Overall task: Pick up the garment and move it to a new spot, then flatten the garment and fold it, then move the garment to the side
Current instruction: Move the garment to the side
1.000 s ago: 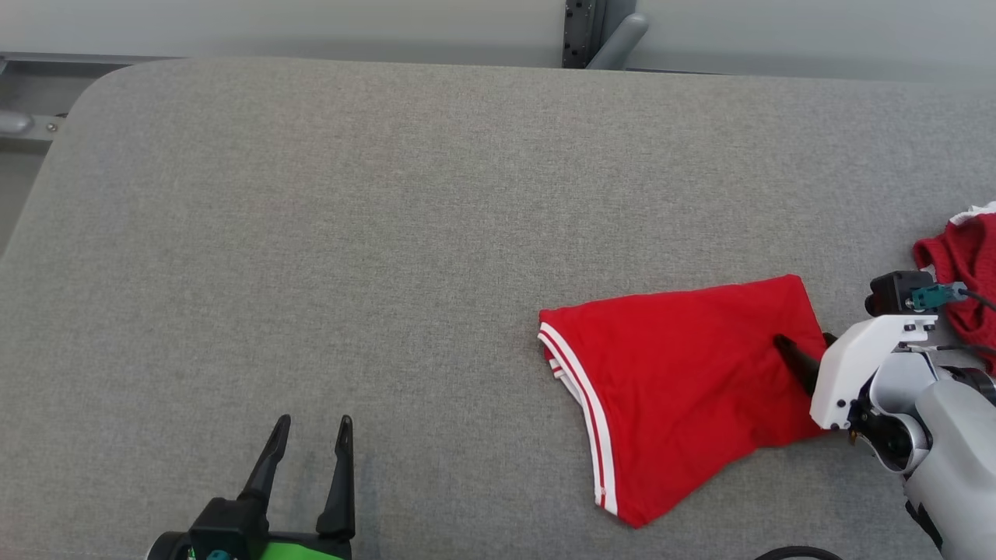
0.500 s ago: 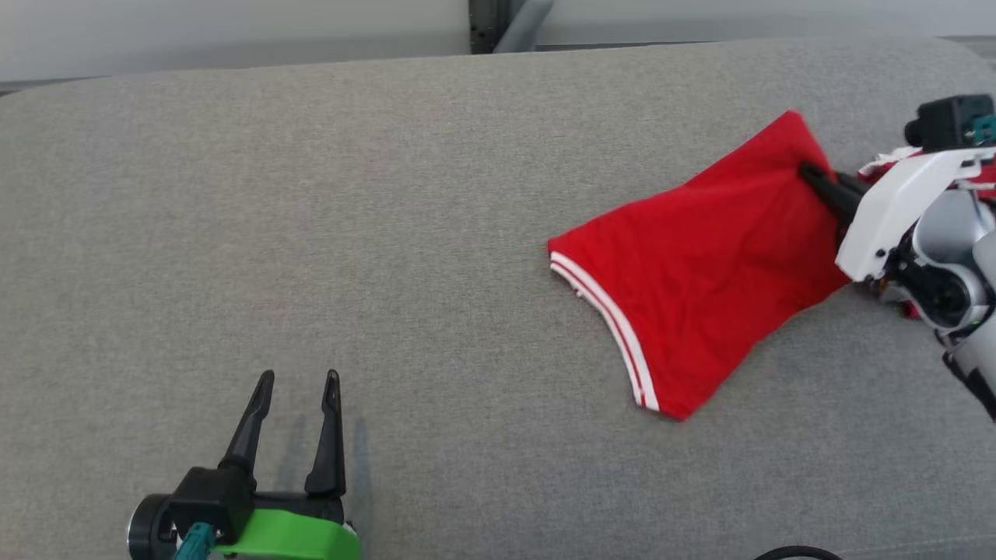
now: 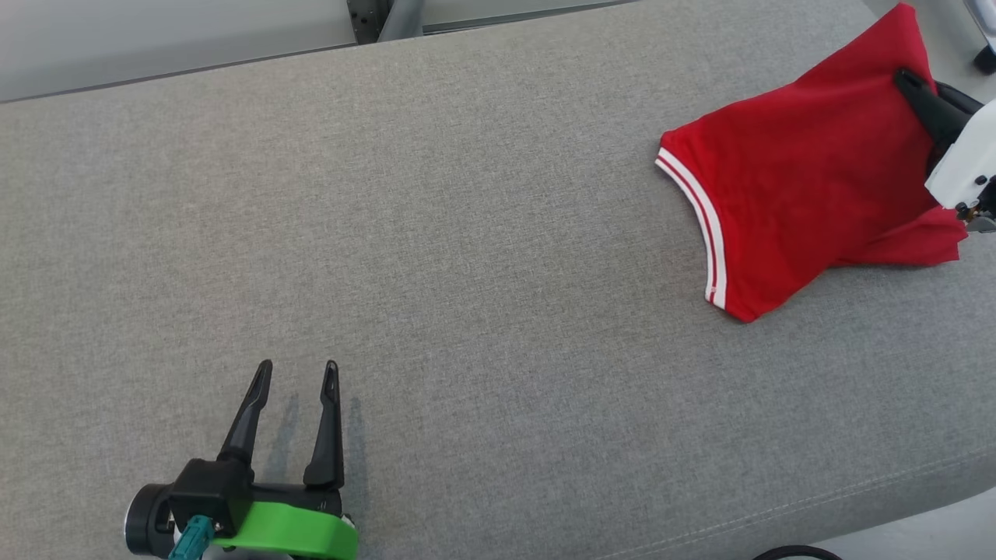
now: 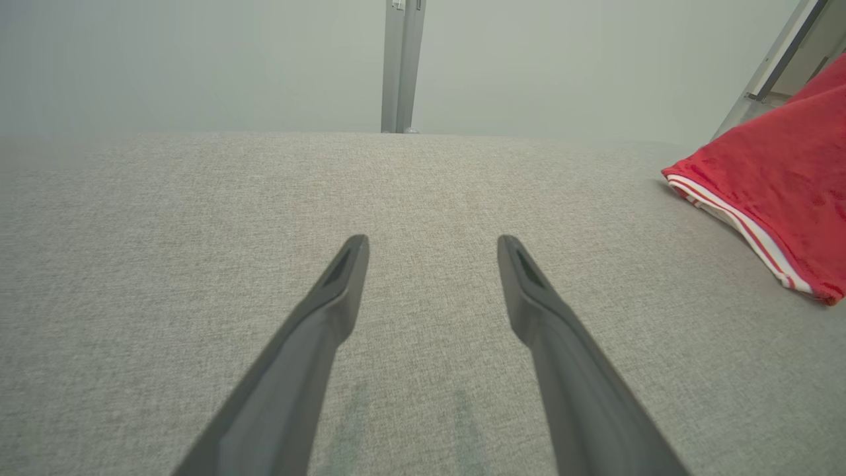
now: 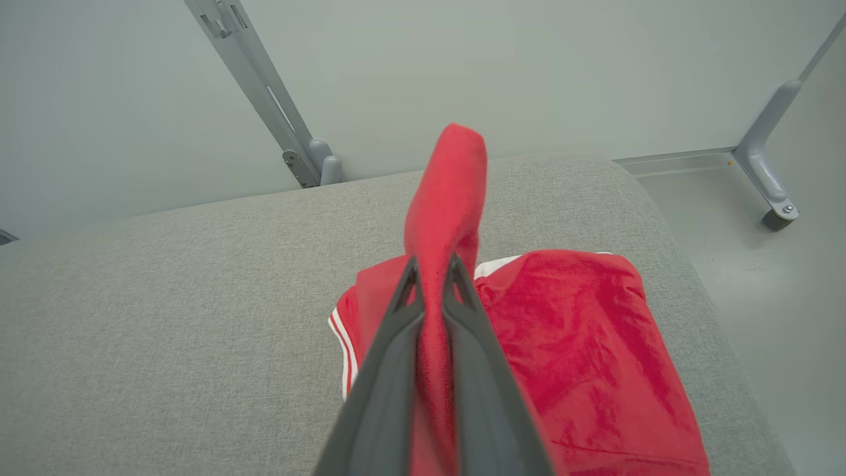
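The garment is red cloth with a white-striped hem, at the far right of the grey padded table. My right gripper is shut on its right edge, and that edge is lifted while the striped hem rests on the table. In the right wrist view the right gripper pinches a fold of the garment, which stands up above the fingertips. My left gripper is open and holds nothing, low over the table at the near left. The left wrist view shows the left gripper and the garment far to its right.
A second red cloth lies on the table under the held fold, near the table's rounded right end. Beyond that end is grey floor and a metal frame leg. A pale wall runs behind the table.
My right gripper has shut on the garment's right edge and lifted it. The head camera has swung, so the whole picture has shifted. The left gripper stays open.
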Robot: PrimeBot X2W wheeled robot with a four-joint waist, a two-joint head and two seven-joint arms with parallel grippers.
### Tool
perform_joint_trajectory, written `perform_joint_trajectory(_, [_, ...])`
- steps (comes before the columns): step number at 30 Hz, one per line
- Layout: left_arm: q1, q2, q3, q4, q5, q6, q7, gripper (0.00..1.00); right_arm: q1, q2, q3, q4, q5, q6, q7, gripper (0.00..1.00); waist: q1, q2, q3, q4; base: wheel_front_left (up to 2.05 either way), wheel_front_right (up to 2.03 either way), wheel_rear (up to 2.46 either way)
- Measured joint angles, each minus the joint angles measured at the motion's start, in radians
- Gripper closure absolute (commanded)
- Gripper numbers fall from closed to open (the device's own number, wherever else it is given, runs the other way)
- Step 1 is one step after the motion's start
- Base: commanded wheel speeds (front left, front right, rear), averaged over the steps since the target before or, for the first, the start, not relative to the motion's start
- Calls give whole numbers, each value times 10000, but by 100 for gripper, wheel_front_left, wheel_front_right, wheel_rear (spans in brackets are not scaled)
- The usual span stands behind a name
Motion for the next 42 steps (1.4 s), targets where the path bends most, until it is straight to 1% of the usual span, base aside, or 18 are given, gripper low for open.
perform_joint_trajectory(3, [-10, 0, 2, 25, 58, -58, 0, 0, -18, 17, -194, 88, -58, 0, -58, 100, 0, 0, 40, -41, 0, 0, 0])
perform_joint_trajectory(12, [-25, 2, 115, 48, 140, -100, 0, 0, -196, 153, -853, 525, -290, 0, -244, 100, 0, 0, 244, 157, 0, 0, 0])
perform_joint_trajectory(18, [-50, 0, 73, 90, 422, -186, 0, 0, 32, 4, -1661, 1624, -612, 0, -780, 100, 0, 0, 622, 270, 0, 0, 0])
perform_joint_trajectory(19, [-78, 2, 82, 102, 460, -205, 0, 0, 66, -23, -1785, 1848, -771, 0, -963, 60, 0, 0, 698, 288, 0, 0, 0])
perform_joint_trajectory(20, [-124, 0, 94, 128, 514, -236, 0, 0, 103, -48, -1898, 2098, -953, 0, -1218, 0, 0, 0, 772, 310, 0, 0, 0])
perform_joint_trajectory(26, [-319, 4, 121, 228, 692, -408, 0, 0, 346, 50, -2215, 3114, -1870, 0, -2880, 0, 0, 0, 1072, 511, 0, 0, 0])
perform_joint_trajectory(30, [-312, 6, 238, 230, 721, -424, 0, 0, 477, 324, -2167, 3196, -2276, 2, -4103, 0, 1, 1, 1040, 590, 0, 0, 0])
perform_joint_trajectory(33, [-263, 8, 374, 213, 717, -449, 0, 0, 752, 299, -2052, 3074, -2809, 2, -4993, 0, 0, 0, 887, 603, 0, 0, 0])
perform_joint_trajectory(35, [-166, 6, 485, 197, 660, -447, 0, 0, 1015, 311, -2069, 2847, -3202, 2, -5310, 0, -1, 0, 736, 613, 0, 0, 0])
perform_joint_trajectory(38, [37, 8, 548, 207, 485, -387, 0, 0, 1593, 487, -2422, 2305, -3611, 2, -5459, 0, -1, 0, 437, 637, 0, 0, 0])
perform_joint_trajectory(42, [372, 6, 587, 244, 205, -205, 0, 0, 3026, 972, -3312, 863, -4192, 2, -5476, 0, -1, -1, -80, 706, 0, 0, 0])
